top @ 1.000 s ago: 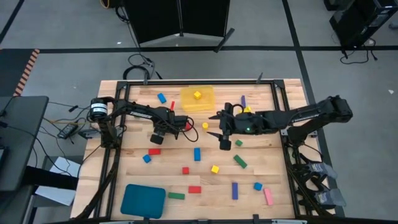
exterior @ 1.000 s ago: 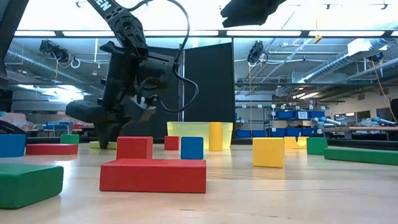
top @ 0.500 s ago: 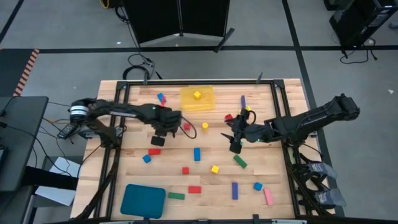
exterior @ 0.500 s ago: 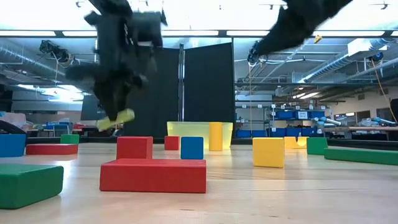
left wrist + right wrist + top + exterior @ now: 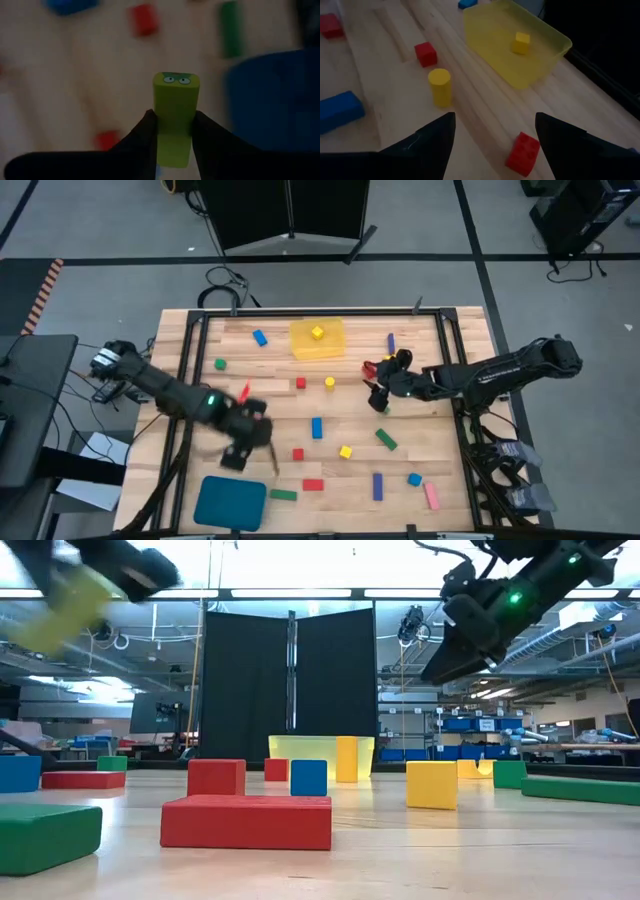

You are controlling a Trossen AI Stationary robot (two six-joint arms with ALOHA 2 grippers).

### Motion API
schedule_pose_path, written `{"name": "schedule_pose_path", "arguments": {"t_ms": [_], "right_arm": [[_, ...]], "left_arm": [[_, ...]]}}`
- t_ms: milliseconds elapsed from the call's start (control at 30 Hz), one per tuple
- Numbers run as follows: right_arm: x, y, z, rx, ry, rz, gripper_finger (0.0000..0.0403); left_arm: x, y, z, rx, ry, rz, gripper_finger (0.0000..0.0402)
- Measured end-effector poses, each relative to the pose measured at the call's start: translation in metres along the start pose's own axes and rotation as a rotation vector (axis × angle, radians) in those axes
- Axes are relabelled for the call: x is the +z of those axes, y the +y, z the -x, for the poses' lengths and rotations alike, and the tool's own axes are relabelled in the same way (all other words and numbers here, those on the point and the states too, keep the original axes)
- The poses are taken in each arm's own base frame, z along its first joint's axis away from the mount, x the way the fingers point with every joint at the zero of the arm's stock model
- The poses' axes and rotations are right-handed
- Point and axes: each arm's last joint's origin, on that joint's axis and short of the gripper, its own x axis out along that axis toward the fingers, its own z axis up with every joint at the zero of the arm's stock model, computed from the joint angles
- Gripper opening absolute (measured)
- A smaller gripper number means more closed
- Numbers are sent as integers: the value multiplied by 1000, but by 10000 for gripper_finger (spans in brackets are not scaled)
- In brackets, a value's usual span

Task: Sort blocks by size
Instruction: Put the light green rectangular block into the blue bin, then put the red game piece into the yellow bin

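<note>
Pinched end-up in the left tool point(image 5: 173, 137): a smooth yellow-green bar point(image 5: 174, 115) with rounded corners, carried above the pale plank surface point(image 5: 345, 420) beside the rounded teal tray point(image 5: 231, 503). Spread wide and empty, the right tool point(image 5: 494, 135), aloft between a yellow cylinder point(image 5: 440, 86), a studded red brick point(image 5: 523, 153) and the translucent yellow tray point(image 5: 497, 37) with its one cube point(image 5: 521, 42). Scattered across open boards, the other painted blocks point(image 5: 317, 427).

Square tray point(image 5: 318, 340) sits at desk point(image 5: 440, 480) far edge, one cube point(image 5: 317, 332) inside. Rounded tray point(image 5: 230, 502) at near-left corner. Blocks point(image 5: 345, 451) scattered between. Left gripper point(image 5: 238, 457) just beyond rounded tray; right gripper point(image 5: 380, 393) right of centre.
</note>
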Motion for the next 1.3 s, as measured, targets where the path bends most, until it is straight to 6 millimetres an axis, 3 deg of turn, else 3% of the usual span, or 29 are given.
{"name": "schedule_pose_path", "arguments": {"t_ms": [133,300,533,667,800,933,1067,1300], "right_arm": [[2,-7,-5,-3,15,-30,284],[5,-16,-10,-8,29,-60,288],[-1,-29,-34,-69,111,-66,308],[-13,-38,-58,-85,226,-101,327],[-27,-42,-77,-150,309,-137,343],[-37,-45,-90,-203,359,-150,348],[-43,-44,-101,-216,363,-144,344],[-47,-42,-112,-229,346,-128,303]], "left_arm": [[-1,-44,0,-98,27,80,95],[-4,-87,-22,-242,105,231,95],[-9,-114,-70,-196,257,394,98],[-14,-122,-83,-172,303,439,201],[-12,-123,-79,-192,286,455,315],[-6,-123,-65,-186,189,442,370],[3,-121,-43,-135,17,362,373],[11,-105,0,76,-324,228,332]]}}
